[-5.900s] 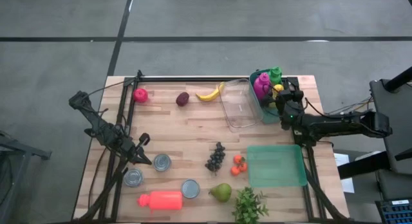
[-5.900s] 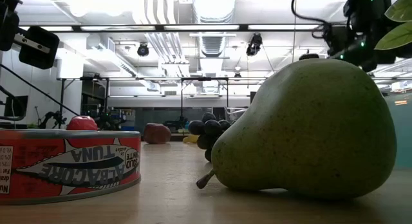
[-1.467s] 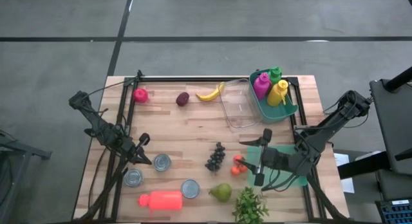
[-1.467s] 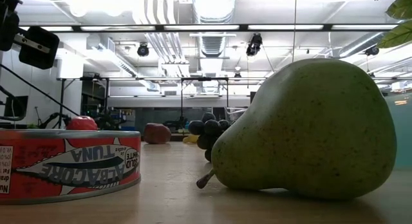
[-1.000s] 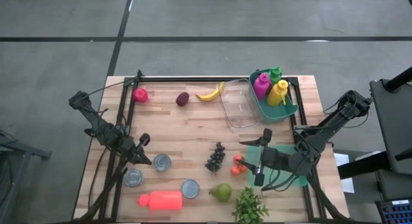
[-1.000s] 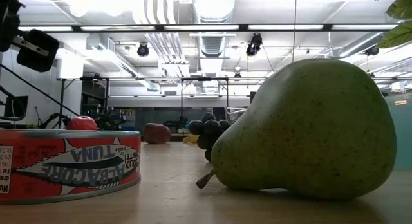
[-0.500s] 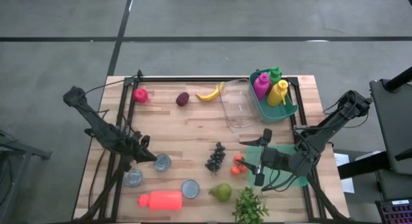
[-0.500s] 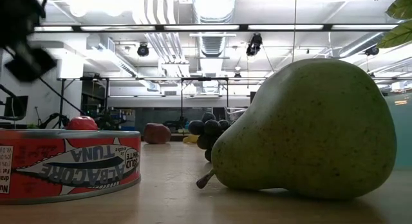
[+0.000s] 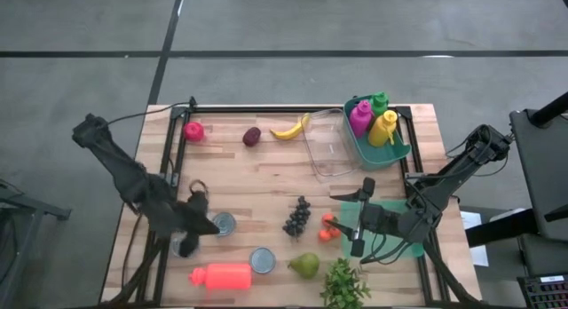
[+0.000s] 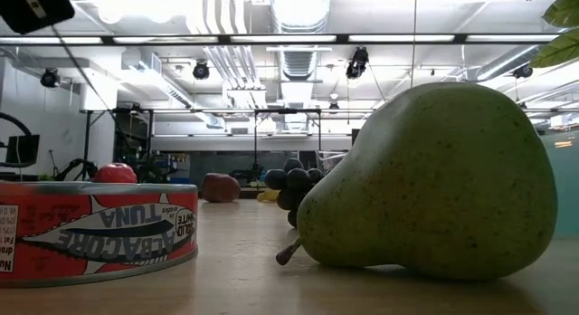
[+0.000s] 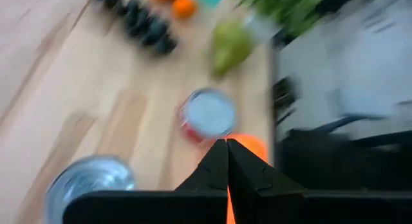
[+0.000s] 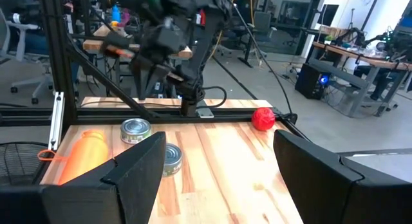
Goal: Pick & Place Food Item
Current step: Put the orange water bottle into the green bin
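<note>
From above, I see my left gripper (image 9: 189,241) high over the cans, its fingers pressed together and empty. My right gripper (image 9: 359,217) waits with fingers spread, also empty, at the edge of the green lid (image 9: 390,238), next to the tomatoes (image 9: 329,226). The green bin (image 9: 401,150) already holds three bottles (image 9: 373,121); the clear container (image 9: 327,146) beside it looks empty, so I judge the placing is not finished. The grapes (image 9: 297,216), banana (image 9: 287,130) and pear (image 9: 304,265) lie free on the table (image 9: 257,171). At table height, the pear (image 10: 430,184) stands beside the tuna can (image 10: 95,229). My left wrist shows closed fingertips (image 11: 226,161) above a can (image 11: 209,114), blurred. My right wrist shows wide fingers (image 12: 138,166) and a red fruit (image 12: 262,118) far behind.
</note>
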Motion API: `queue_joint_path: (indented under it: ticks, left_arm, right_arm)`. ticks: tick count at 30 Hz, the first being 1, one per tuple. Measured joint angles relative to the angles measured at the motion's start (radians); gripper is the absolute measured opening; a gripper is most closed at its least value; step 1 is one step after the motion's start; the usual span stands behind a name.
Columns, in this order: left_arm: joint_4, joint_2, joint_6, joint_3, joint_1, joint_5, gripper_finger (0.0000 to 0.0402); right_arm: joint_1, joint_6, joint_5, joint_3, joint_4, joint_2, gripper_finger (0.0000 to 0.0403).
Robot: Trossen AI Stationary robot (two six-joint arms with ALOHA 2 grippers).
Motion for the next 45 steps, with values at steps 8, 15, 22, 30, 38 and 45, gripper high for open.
queue_joint_path:
  ticks: [8,15,22,30,38,45]
  left_arm:
    - [-0.282,0.407,0.031,0.338,0.000,0.062,0.0000]
    - [-0.524,0.593,-0.095,0.548,-0.046,0.149,0.0037]
    - [-0.565,0.617,-0.167,0.604,-0.206,0.032,0.0176]
    - [-0.563,0.611,-0.169,0.604,-0.309,0.018,0.0315]
    - [-0.514,0.610,-0.241,0.507,-0.364,0.021,0.0360]
    - [-0.378,0.610,-0.386,0.383,-0.438,-0.007,0.0361]
  right_arm:
    - [0.000,0.002,0.000,0.000,0.000,0.000,0.0285]
    - [0.000,0.001,0.000,0.000,0.000,0.000,0.0285]
    - [0.000,0.002,0.000,0.000,0.000,0.000,0.0285]
    - [0.000,0.001,0.000,0.000,0.000,0.000,0.0285]
    - [0.000,0.000,0.000,0.000,0.000,0.000,0.0285]
    - [0.000,0.002,0.000,0.000,0.000,0.000,0.0285]
